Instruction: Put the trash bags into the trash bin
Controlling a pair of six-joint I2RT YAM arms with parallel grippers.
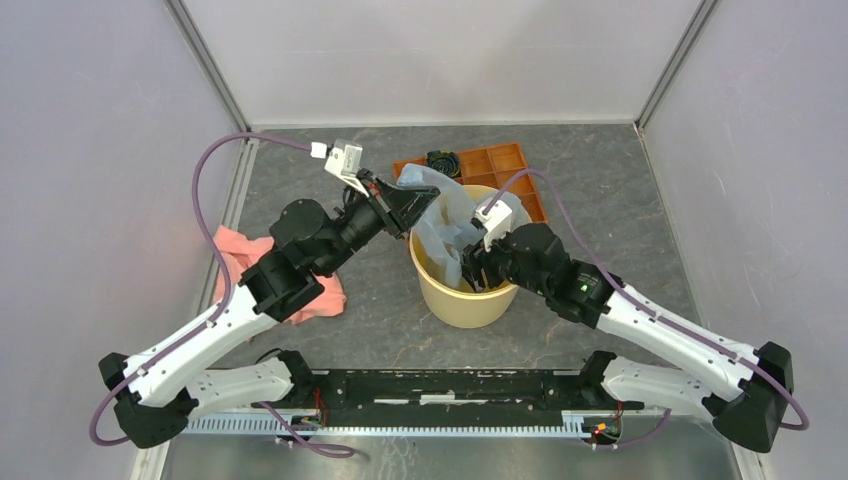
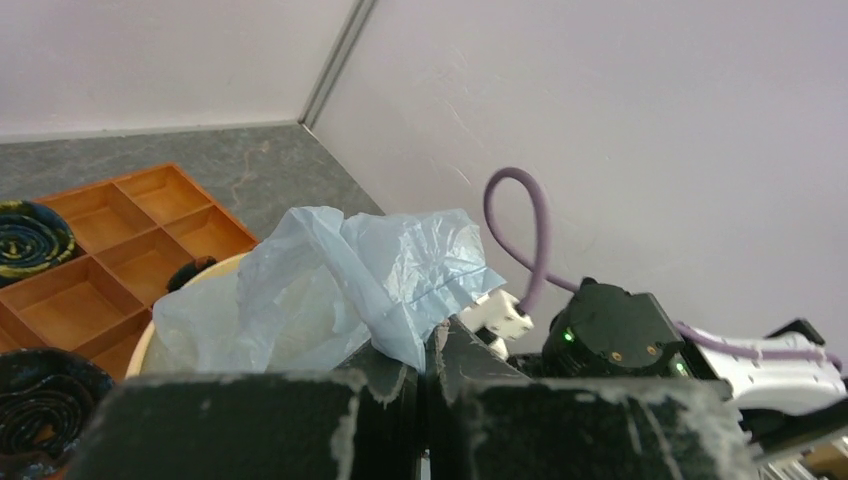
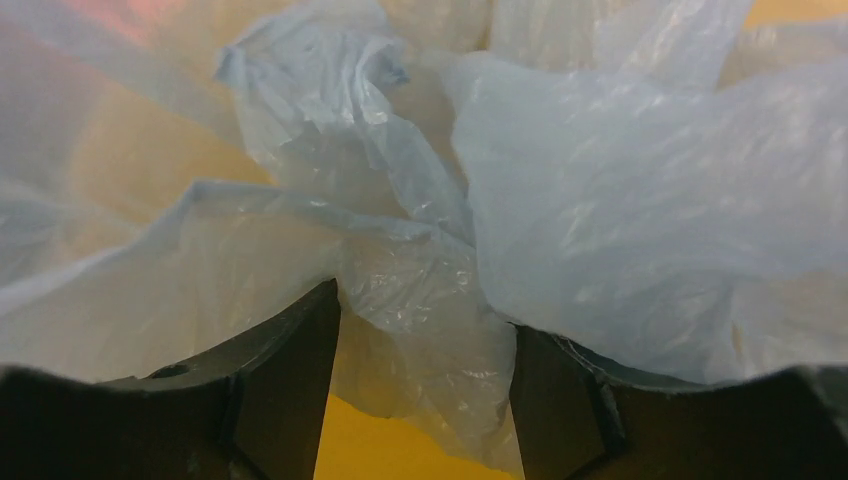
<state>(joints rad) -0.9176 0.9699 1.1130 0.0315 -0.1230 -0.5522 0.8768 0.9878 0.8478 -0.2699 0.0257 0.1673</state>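
Mid-table: your L gripper [image 1: 420, 207] is clenched on the top corner of the trash bag [image 1: 447, 228], above the far-left rim of the trash bin [image 1: 470, 312]. Most film hangs inside, long axis running down. R gripper [image 3: 425, 312], low in the bin w/ jaws apart and a fold between them, unpinched, is the nearer arm for pressing the film down.

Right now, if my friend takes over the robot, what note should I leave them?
Bag: lower part hangs inside the bucket, top sticks up over the rim.
Left gripper: shut on the bag's top, above the bucket.
Right gripper: open, down in the bucket, one finger on each side of a fold of bag.
Done: bag partly in.
Left: push the rest in, let go.
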